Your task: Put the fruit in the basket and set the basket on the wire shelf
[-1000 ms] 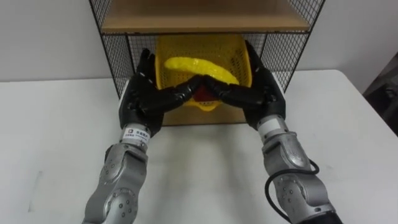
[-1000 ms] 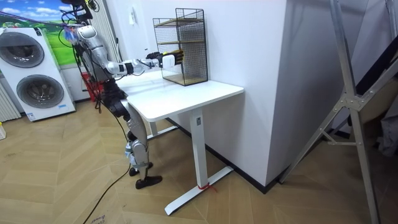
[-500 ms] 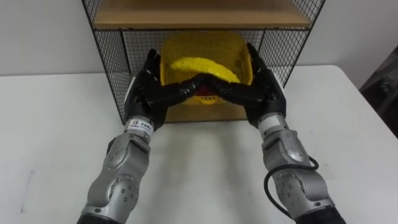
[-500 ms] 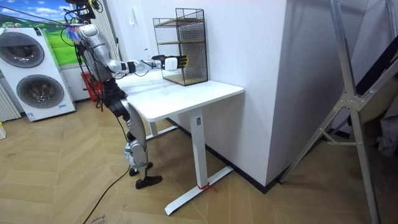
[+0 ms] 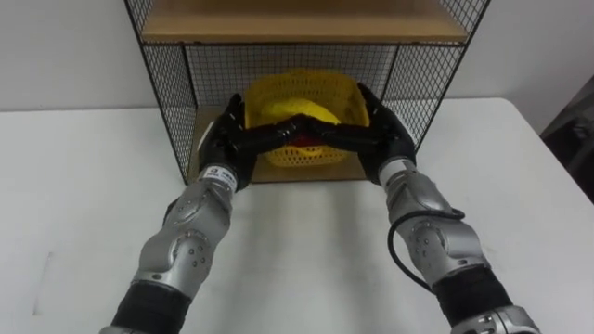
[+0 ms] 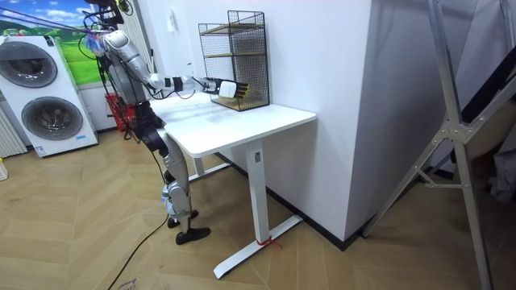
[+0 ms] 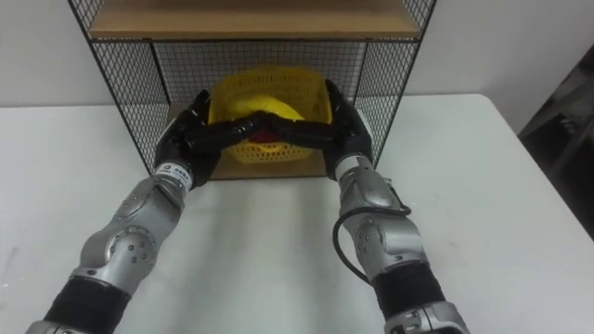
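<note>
A yellow plastic basket (image 5: 320, 93) sits inside the lower compartment of the black wire shelf (image 5: 167, 102), on or just above its wooden bottom board (image 5: 278, 172). A yellow banana (image 5: 290, 109) lies in the basket, and a red fruit (image 5: 312, 143) shows behind my thumbs. My left hand (image 5: 227, 139) holds the basket's left side and my right hand (image 5: 379, 130) its right side. Fingers lie along the walls and the thumbs curl across the front. In the room view both arms stretch from the table's end into the shelf (image 6: 238, 60).
The shelf stands at the back of a white table (image 5: 83, 186), against the wall. A wooden upper board (image 5: 297, 23) roofs the compartment just above the basket. Mesh walls close both sides. Two washing machines (image 6: 48, 105) stand behind the robot.
Both arms have stretched forward, carrying the basket from the shelf's front opening deeper into the lower compartment and lower towards the bottom board.
</note>
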### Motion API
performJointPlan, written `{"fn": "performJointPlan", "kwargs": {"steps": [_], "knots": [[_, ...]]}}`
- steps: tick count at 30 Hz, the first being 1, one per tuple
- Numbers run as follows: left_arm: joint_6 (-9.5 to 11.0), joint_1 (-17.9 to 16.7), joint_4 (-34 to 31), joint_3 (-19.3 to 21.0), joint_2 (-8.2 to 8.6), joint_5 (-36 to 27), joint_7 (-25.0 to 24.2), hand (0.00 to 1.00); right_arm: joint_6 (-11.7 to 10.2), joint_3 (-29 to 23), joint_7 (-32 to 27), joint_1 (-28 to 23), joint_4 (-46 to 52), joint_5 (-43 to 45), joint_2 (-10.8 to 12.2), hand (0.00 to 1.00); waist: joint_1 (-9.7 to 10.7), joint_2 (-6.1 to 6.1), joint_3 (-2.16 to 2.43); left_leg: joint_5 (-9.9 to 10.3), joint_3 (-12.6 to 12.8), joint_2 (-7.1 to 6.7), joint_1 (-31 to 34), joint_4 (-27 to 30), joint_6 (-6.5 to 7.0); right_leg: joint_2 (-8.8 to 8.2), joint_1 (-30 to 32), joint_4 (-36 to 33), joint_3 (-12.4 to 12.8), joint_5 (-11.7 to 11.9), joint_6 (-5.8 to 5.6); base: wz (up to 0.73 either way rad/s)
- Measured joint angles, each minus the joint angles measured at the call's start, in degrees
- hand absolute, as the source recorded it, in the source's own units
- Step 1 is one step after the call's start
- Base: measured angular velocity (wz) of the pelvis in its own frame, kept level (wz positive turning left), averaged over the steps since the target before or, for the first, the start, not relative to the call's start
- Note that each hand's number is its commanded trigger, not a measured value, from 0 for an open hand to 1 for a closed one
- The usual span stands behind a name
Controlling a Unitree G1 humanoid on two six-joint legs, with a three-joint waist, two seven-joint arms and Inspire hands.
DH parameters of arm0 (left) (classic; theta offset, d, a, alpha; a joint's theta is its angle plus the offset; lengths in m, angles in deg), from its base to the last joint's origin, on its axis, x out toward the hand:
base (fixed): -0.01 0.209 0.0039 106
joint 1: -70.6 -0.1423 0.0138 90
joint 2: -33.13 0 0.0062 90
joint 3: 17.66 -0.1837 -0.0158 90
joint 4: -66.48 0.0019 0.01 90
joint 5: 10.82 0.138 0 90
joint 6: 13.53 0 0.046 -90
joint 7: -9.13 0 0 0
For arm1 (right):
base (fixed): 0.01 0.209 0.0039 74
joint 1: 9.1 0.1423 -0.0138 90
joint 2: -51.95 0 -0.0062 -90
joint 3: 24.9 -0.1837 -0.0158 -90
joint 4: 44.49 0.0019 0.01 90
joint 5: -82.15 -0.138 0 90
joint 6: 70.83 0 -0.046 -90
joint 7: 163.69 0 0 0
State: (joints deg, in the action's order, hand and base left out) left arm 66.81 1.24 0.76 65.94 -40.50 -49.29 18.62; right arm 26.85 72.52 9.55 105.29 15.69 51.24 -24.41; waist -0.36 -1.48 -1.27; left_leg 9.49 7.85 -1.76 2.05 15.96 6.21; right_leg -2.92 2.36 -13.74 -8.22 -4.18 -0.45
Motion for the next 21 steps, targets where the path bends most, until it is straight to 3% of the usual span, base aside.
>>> {"fn": "performJointPlan", "kwargs": {"steps": [10, 21], "knots": [[-3.9, 1.6, 1.9, 3.0, -0.19, 0.4, 1.1, 0.0, 3.0, -1.7, 0.6, 2.4, -5.5, -0.4, 0.3, 0.0, 0.1, 0.44, 0.08, 0.0, -0.2, -0.04, -0.6, -0.5, -0.1, -0.02, -0.5, 0.1, -0.4, -0.1, 0.09, 0.0], [-4.1, 2.0, 2.2, 3.0, -0.95, -0.3, 2.7, 0.0, 3.3, -2.5, 0.7, 2.5, -5.9, 0.0, 0.1, 0.0, 0.2, 0.32, 0.15, -0.5, -0.3, -0.16, -0.8, -1.3, -0.29, 0.08, -0.4, 0.3, -0.5, -0.2, 0.13, 0.0]]}}
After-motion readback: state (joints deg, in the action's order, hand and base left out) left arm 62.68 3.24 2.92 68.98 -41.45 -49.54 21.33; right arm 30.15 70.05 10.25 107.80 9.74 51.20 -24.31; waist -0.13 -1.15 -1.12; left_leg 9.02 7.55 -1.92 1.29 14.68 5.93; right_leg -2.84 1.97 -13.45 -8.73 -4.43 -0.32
